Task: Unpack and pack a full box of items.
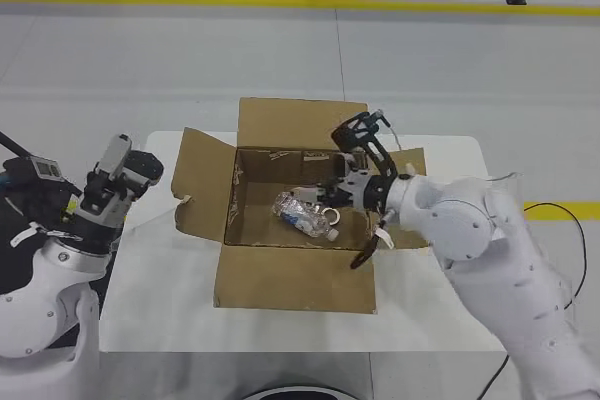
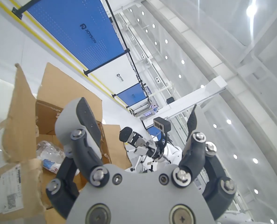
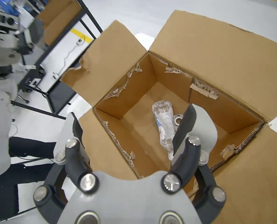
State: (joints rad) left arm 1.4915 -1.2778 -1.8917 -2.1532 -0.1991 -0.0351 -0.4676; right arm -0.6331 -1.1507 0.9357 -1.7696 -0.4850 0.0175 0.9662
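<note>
Open cardboard box (image 1: pixel 295 280) at frame centre on the white surface (image 1: pixel 160 300), a crushed plastic bottle (image 1: pixel 305 213) lying inside. Right gripper (image 3: pixel 132 114) released above the box; left gripper (image 2: pixel 138 104) released, at frame left.

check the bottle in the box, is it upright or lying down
Lying down: the bottle rests on its side on the floor of the open cardboard box.

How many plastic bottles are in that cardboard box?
1. The plastic bottle lies on its side on the floor of the box. Its near wall may hide more.
</note>
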